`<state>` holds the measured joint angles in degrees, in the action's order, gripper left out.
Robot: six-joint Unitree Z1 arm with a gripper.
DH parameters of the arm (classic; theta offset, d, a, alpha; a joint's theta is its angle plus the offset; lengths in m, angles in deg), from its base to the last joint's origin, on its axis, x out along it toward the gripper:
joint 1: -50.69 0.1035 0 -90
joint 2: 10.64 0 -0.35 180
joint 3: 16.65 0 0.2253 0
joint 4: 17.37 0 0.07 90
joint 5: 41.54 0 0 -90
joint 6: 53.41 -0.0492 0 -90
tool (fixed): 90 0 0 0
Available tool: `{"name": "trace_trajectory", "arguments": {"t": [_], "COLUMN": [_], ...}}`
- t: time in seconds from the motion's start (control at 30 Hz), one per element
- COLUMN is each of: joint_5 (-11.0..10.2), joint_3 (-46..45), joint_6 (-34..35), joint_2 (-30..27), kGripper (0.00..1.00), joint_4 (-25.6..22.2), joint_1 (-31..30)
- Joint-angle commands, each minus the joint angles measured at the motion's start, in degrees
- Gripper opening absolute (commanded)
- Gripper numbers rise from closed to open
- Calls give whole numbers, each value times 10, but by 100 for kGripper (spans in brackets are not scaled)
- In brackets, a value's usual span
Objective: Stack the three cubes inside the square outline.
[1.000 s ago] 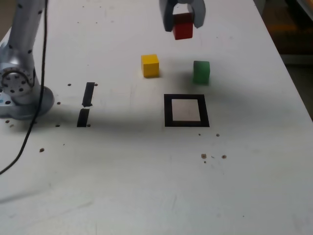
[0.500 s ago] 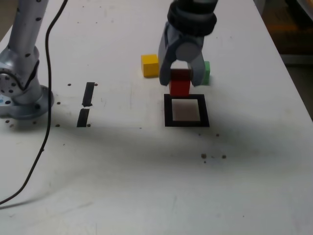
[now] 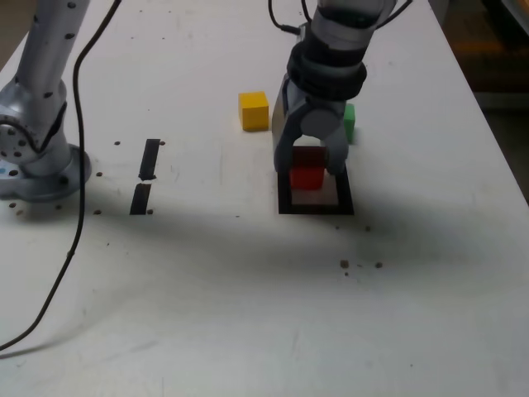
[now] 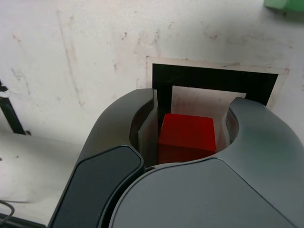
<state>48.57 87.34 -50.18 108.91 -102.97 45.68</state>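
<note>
Z1 arm (image 3: 337,62), x1: reaching over white tabletop (image 3: 207,314)
Gripper (image 3: 311,160), x1: clamping red cube (image 3: 307,179)
Square outline (image 3: 316,209), x1: framing red cube, height unclear
Black strips (image 3: 150,159), x2: lying toward exterior view's left
Other cubes, x2: yellow cube (image 3: 254,112), green cube (image 3: 350,123) sitting outside outline

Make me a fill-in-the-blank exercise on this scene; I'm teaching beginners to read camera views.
The small solid red cube is between the fingers of the ____.
The small solid ____ cube is on the exterior view's left of the gripper.
The flat square outline has a ____ border.

Missing words: gripper; yellow; black.
</note>
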Motion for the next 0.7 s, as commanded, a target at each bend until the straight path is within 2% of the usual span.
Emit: {"name": "trace_trajectory", "arguments": {"t": [0.0, 0.13, 0.5, 0.57, 0.67], "joint_5": [1, 3, -1, 0, 1], "joint_3": [-2, -2, -2, 2, 16], "joint_6": [0, -2, -20, -24, -34], "joint_2": [6, 10, 3, 2, -4], "kGripper": [27, 37, 93, 98, 100], "joint_4": [10, 16, 16, 9, -4], "joint_1": [2, 2, 5, 7, 16]}}
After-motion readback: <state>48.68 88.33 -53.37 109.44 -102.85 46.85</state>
